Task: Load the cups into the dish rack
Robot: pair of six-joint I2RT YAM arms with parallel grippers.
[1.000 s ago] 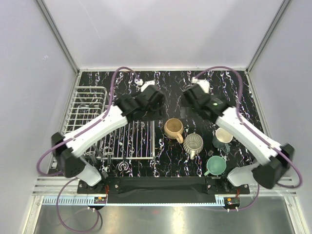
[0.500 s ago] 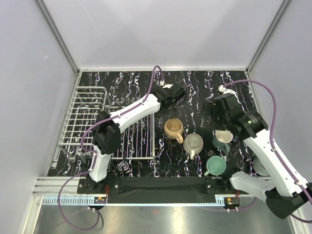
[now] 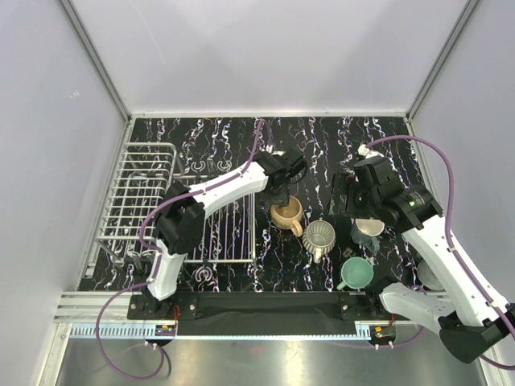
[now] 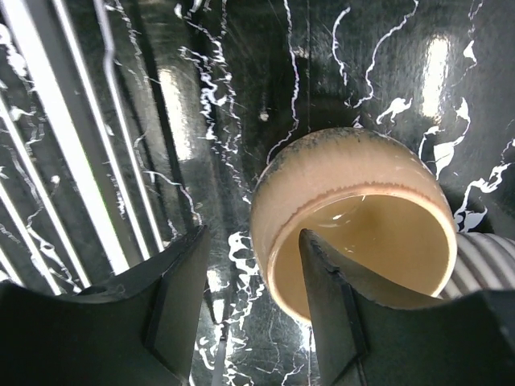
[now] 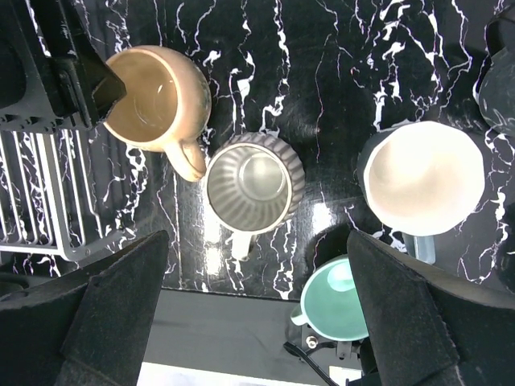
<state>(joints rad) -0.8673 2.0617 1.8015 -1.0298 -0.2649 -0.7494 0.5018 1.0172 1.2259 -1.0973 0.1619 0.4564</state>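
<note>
The peach-tan cup (image 3: 286, 211) stands upright on the black marbled table, right of the dish rack (image 3: 141, 193). My left gripper (image 3: 279, 195) is down over its far-left rim, open. In the left wrist view one finger (image 4: 338, 314) is inside the peach cup (image 4: 354, 213) and the other finger (image 4: 173, 297) is outside, a gap away from the wall. The ribbed grey-beige cup (image 3: 319, 236), a grey-teal cup with a pale inside (image 3: 369, 227) and the mint cup (image 3: 356, 272) stand further right. My right gripper (image 3: 348, 197) hovers high above them, wide open and holding nothing.
The rack's flat grid (image 3: 225, 233) lies just left of the peach cup, and its wires (image 4: 48, 161) show beside my left finger. Part of a dark cup (image 5: 500, 88) shows at the right edge of the right wrist view. The table's front edge runs just below the mint cup (image 5: 342, 299).
The left arm came down onto the peach cup's rim, its jaws narrowing. The right arm swung right and now hangs over the cups.
</note>
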